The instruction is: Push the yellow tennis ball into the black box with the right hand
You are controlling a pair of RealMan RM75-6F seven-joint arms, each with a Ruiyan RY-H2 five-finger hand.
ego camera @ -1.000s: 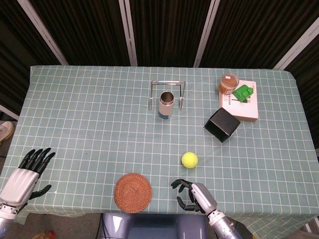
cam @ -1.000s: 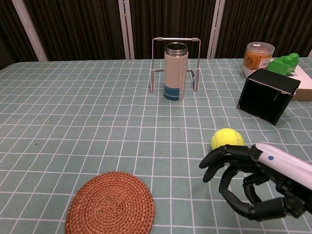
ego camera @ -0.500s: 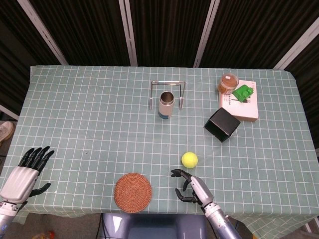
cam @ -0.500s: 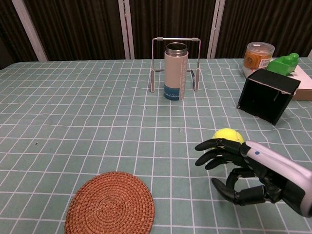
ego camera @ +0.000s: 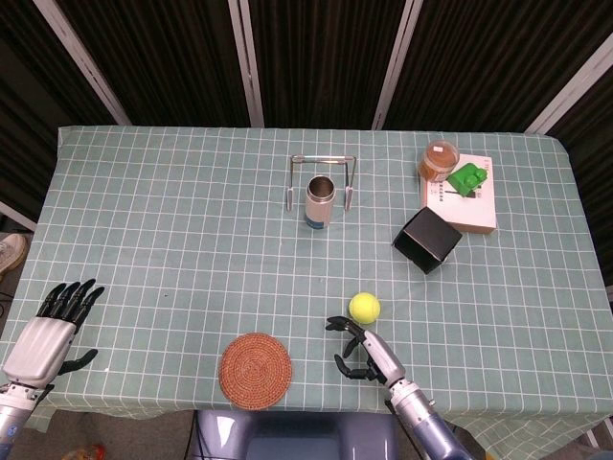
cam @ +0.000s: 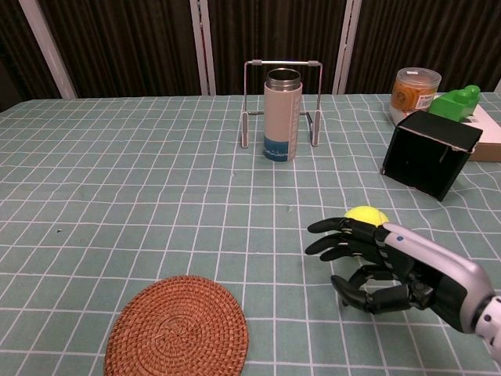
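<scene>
The yellow tennis ball lies on the checked tablecloth, near the front. The black box lies on its side further back and right, its open mouth facing the ball's side. My right hand hovers just in front of and left of the ball, its fingers spread and reaching leftward, holding nothing. In the chest view it partly covers the ball; I cannot tell if they touch. My left hand hovers open at the table's front left corner.
A woven round coaster lies left of my right hand. A steel tumbler stands inside a wire rack mid-table. A clear-lidded jar, a green toy and a white box sit behind the black box.
My right hand has moved forward toward the ball and its fingers have uncurled and spread. My left hand has drifted slightly forward from the table's edge. The ball has not moved.
</scene>
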